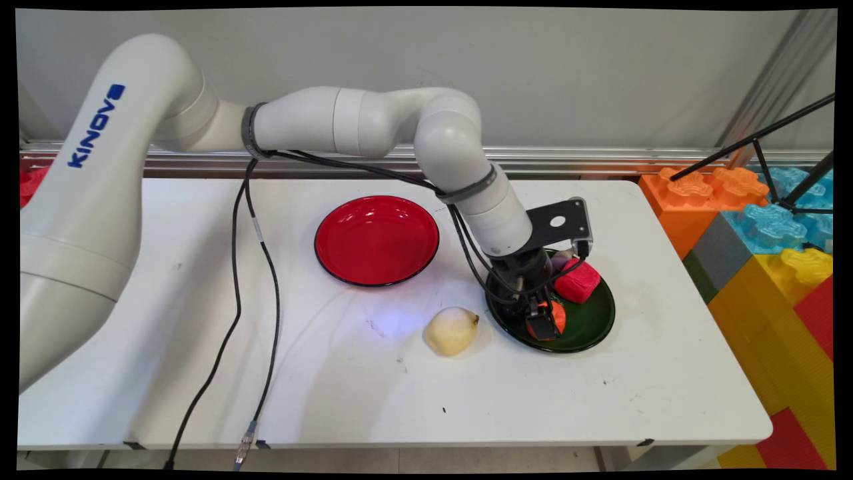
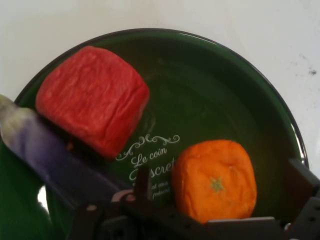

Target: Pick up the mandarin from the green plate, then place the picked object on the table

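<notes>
Hand view: gripper is down inside the green plate, w/ the orange toy fruit sitting between its two fingers. One finger stands just beside the orange's left side, the other at its right near the plate rim. Jaws are open wider than the orange; a gap shows on each side, so neither pad is touching it. Orange rests on the plate floor, green star mark on top facing the camera. White script lettering on the plate floor lies just left of the orange.

Red block, soft-looking and squarish, lies in the same plate, apart from the orange and outside the jaws. A purple object, long and w/ a pale tip, lies along the red block's lower edge, partly over the plate rim; what it is can't be told.

Main view: gripper points down into the green plate at the table's right-centre, orange toy fruit partly hidden behind the fingers. Red block sits toward the plate's far side. A pale yellow pear-like fruit lies on the white table just left of the green plate, not touching it. A red plate stands farther left & back, well apart from the gripper.
</notes>
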You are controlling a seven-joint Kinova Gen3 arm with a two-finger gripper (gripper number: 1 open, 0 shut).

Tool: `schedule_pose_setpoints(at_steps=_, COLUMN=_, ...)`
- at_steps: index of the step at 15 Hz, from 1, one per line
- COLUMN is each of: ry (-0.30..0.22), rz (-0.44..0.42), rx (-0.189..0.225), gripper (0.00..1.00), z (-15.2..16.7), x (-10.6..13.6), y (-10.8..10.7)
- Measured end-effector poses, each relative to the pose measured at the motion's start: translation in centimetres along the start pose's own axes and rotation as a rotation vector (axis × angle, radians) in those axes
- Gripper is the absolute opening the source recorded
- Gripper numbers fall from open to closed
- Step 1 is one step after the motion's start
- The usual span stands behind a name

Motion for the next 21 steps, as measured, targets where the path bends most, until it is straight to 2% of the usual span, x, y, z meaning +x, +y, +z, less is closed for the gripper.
schedule_pose_setpoints(at_steps=2, ry=0.001, rz=0.006, rx=-0.002, gripper=1.00, z=0.1, x=0.0, y=0.0)
schedule_pose_setpoints(at_steps=3, ry=0.001, rz=0.011, rx=-0.004, gripper=0.00, z=0.1, x=0.0, y=0.0)
schedule_pose_setpoints(at_steps=13, ry=-0.008, rz=0.022, rx=-0.014, gripper=0.00, z=0.1, x=-0.3, y=0.2)
schedule_pose_setpoints(at_steps=21, ry=0.035, rz=0.001, rx=-0.006, gripper=0.00, z=-3.5, x=2.3, y=0.4)
